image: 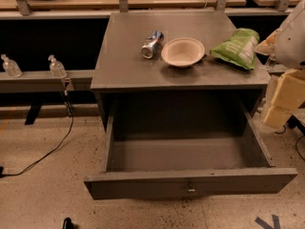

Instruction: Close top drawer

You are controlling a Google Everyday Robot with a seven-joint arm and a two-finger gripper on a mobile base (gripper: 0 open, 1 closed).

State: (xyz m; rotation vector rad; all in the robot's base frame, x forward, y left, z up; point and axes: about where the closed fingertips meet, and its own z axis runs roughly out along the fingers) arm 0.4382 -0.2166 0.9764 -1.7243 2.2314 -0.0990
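Note:
The top drawer (190,182) is pulled far out of the dark-grey cabinet (119,75). Its wide flat front faces me, with a small round metal knob (191,190) at its centre. The inside of the drawer (183,152) looks empty. My gripper (282,104) shows as cream-coloured blocks at the right edge, beside the drawer's right wall and apart from the front panel. The white arm shell (291,37) rises above it at the upper right.
On the cabinet top lie a tipped can (151,44), a white bowl (183,51) and a green chip bag (238,46). Two clear bottles (56,67) stand on a ledge at left. A black cable (52,147) runs over the speckled floor. A small dark object (68,223) sits at the bottom edge.

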